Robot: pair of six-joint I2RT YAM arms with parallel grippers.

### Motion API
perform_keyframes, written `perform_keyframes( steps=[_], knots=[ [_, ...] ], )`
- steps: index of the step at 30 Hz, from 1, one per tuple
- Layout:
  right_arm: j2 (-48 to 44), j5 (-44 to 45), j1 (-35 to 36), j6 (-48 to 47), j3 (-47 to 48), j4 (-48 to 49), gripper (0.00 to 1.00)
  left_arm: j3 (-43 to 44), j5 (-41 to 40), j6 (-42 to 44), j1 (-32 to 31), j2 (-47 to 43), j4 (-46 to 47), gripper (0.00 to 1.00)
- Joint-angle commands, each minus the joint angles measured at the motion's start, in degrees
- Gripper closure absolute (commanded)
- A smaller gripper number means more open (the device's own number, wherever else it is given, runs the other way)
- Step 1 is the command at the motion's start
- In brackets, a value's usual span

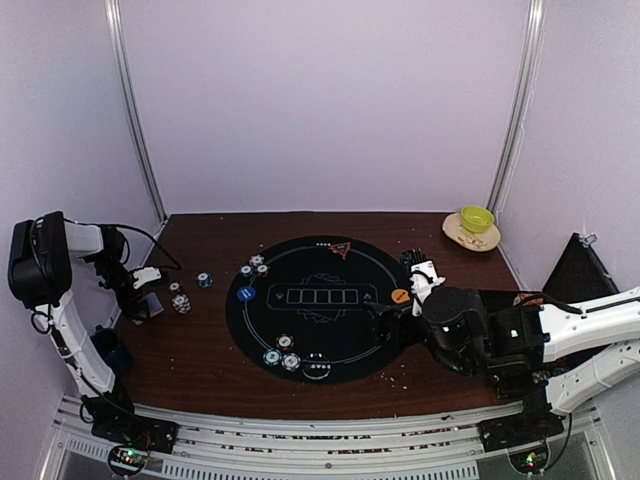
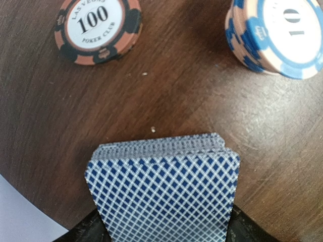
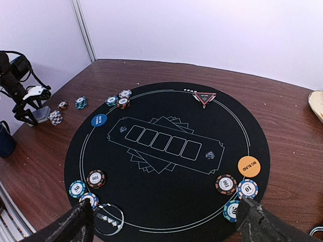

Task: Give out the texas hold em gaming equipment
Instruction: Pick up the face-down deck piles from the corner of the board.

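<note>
At the table's (image 1: 200, 360) left edge the left gripper (image 2: 164, 229) straddles one deck (image 2: 161, 186) of blue-lattice-backed cards; whether it pinches the deck I cannot tell. Striped-edge chips (image 1: 181, 300) lie in four clusters of three: one on bare table beside the deck, three on the round black mat (image 1: 330, 345). The mat also bears one blue disc (image 1: 246, 295), one red triangle (image 1: 341, 248) and one orange disc (image 1: 400, 296). The right gripper (image 3: 165, 204) gapes wide over the mat, holding nothing. The table is dark brown wood, the walls (image 1: 320, 100) pale lilac.

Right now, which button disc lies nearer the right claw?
The orange disc, at the mat's right edge; the blue disc lies at its left edge.
</note>
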Motion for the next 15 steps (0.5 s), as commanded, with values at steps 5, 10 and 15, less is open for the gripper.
perform_keyframes(
  steps=[5,10,15],
  knots=[
    [-0.2,0.7,0.3,-0.9,-0.4,0.5,0.00,-1.1,-0.5,1.7,-0.3,4.2,-2.6,0.32],
    [-0.2,0.9,0.4,-1.0,-0.4,0.5,0.00,-0.4,0.0,1.5,-0.3,4.5,-3.8,0.47],
    [-0.1,1.2,0.3,-1.2,-0.4,0.5,0.00,-0.2,0.0,0.9,-0.3,3.9,-4.0,0.61]
  ],
)
